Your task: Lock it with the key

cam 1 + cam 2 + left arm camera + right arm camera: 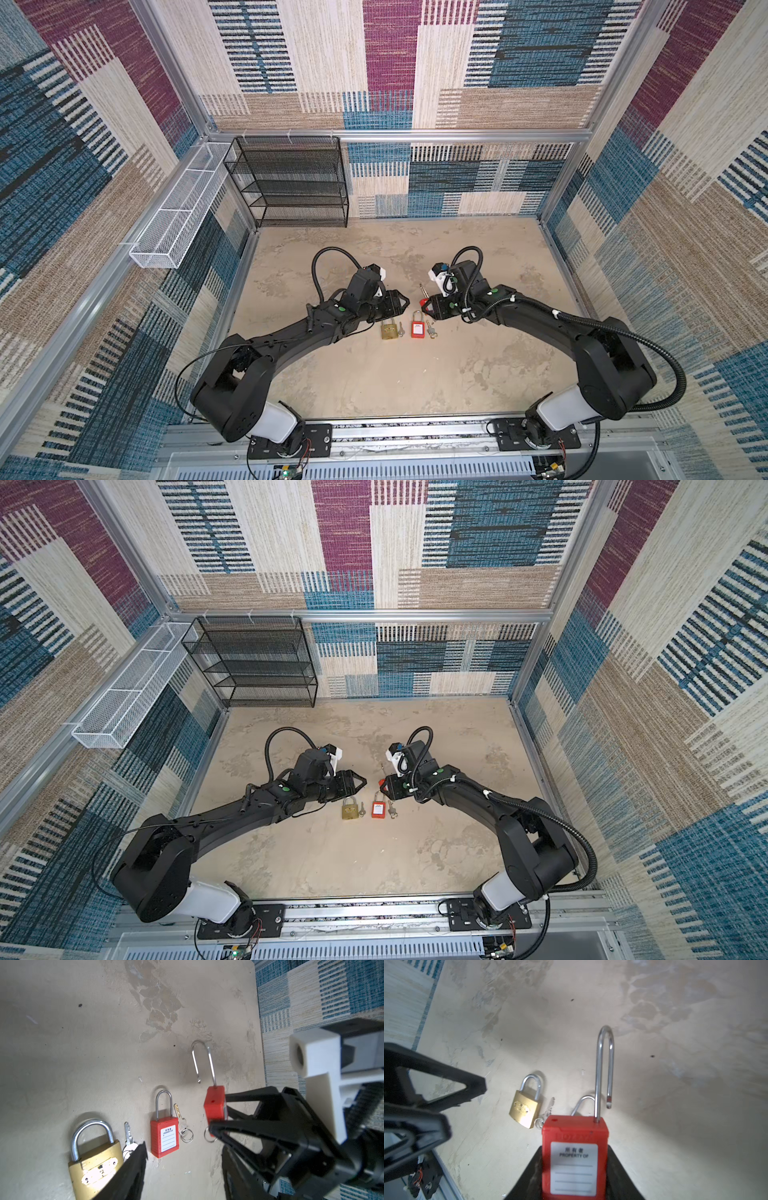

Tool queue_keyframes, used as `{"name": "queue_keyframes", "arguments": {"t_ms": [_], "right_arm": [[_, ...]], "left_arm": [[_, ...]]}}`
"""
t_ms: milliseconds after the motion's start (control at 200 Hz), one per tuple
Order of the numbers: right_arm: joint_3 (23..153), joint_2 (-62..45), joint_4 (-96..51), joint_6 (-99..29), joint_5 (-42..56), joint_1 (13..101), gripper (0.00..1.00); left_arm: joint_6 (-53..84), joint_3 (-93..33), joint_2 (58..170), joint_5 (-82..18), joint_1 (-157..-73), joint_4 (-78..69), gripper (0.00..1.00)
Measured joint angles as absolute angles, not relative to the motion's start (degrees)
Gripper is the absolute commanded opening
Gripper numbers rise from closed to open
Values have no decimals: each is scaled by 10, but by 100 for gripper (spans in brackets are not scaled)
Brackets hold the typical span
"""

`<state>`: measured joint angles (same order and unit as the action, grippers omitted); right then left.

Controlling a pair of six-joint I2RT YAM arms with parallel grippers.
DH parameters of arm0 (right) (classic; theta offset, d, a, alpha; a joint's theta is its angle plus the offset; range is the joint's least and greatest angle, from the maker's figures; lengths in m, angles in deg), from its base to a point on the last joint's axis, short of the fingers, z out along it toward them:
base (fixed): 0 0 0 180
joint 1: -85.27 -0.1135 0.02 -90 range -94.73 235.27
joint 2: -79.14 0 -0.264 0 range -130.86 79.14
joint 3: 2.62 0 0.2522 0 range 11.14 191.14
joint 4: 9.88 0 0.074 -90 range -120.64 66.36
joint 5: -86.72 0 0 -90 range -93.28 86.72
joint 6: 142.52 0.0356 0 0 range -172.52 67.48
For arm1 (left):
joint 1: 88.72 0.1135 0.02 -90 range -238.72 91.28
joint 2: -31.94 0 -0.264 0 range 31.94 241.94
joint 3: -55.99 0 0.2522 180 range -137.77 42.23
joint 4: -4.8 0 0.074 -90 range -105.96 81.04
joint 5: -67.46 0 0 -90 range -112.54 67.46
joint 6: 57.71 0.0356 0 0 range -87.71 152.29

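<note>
Right wrist, right gripper grasping red "PROPERTY OF" padlock, left gripper released.

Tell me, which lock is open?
The red lock held up by the right gripper: its long metal loop has one end out. The brass lock and the other red lock lie on the table, loops shut.

Two black arms on white-collared bases

The left arm and right arm are finished in matt black, each with a white sleeve above a screwed black base plate. Green dots and white camera mounts are seen near the wrists. A ribbed hose is routed along the right arm. The fingers are shaped as open triangular frames.
</note>
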<state>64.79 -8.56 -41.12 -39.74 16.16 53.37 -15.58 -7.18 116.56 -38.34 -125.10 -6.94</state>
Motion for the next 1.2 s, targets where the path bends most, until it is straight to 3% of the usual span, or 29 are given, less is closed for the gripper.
{"name": "queue_keyframes", "arguments": {"t_ms": [351,917,1202], "right_arm": [[666,-95,-385,-404,176,476,31],[675,-79,-367,-426,172,462,31],[674,-57,-364,-428,174,462,31]], "left_arm": [[-177,-74,1168,-408,-1249,-58,58],[-186,-81,1170,-410,-1247,-49,39],[-187,-82,1168,-424,-1246,-23,17]]}}
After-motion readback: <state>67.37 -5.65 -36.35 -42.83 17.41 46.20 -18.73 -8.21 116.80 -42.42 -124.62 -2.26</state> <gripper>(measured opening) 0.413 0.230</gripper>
